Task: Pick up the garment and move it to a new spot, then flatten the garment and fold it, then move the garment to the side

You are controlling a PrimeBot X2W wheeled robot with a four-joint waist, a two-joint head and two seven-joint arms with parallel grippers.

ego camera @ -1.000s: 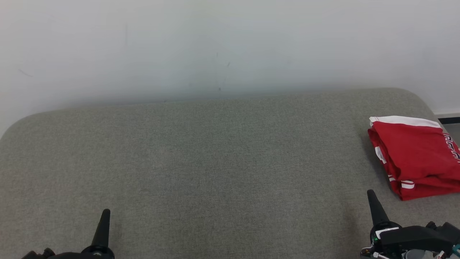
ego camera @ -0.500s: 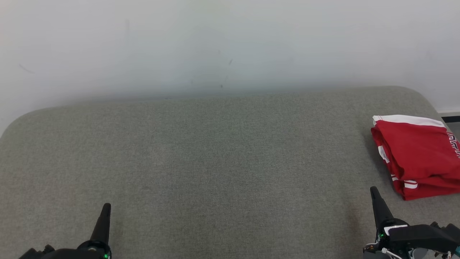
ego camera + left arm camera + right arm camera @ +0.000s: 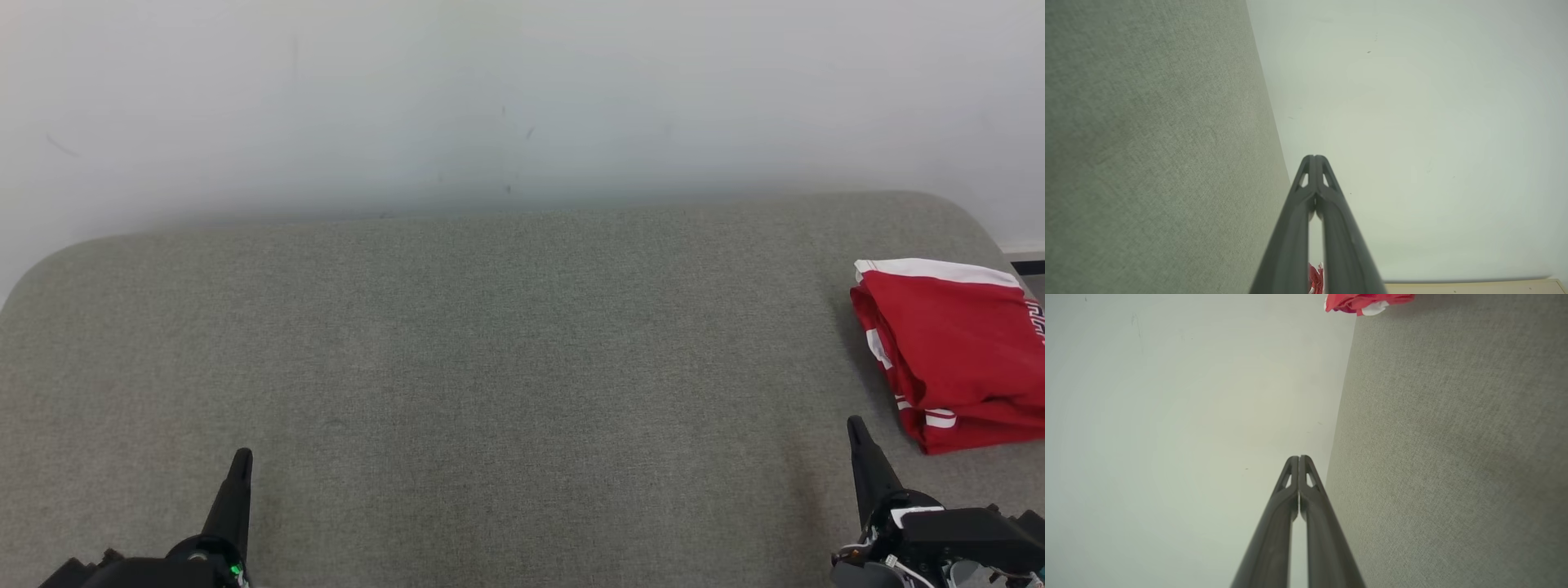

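From where I stand, the job looks all but done: the garment (image 3: 947, 351) lies folded in a neat red stack with white trim, off at the right end of the grey cushion (image 3: 490, 343). As I judge it, what is left is to draw clear and leave the stack alone. To do that well, the right pincer (image 3: 856, 426) should pull straight back toward the robot and not swing outward, since a brush against the near corner of the stack could drag a layer and spoil the fold. It would also be worth checking that the stack sits fully on the cushion. Its far right side runs out of the head view, so I cannot tell.

Both pincers have their fingers pressed together and hold nothing. The left pincer (image 3: 241, 457) sits low at the near edge, with the broad bare middle of the cushion between it and the garment. The garment lies just ahead of the right pincer and to its outer side, near but not touching. A strip of cushion shows between the fingertip and the stack's near corner. Behind everything is the pale wall (image 3: 490, 98).
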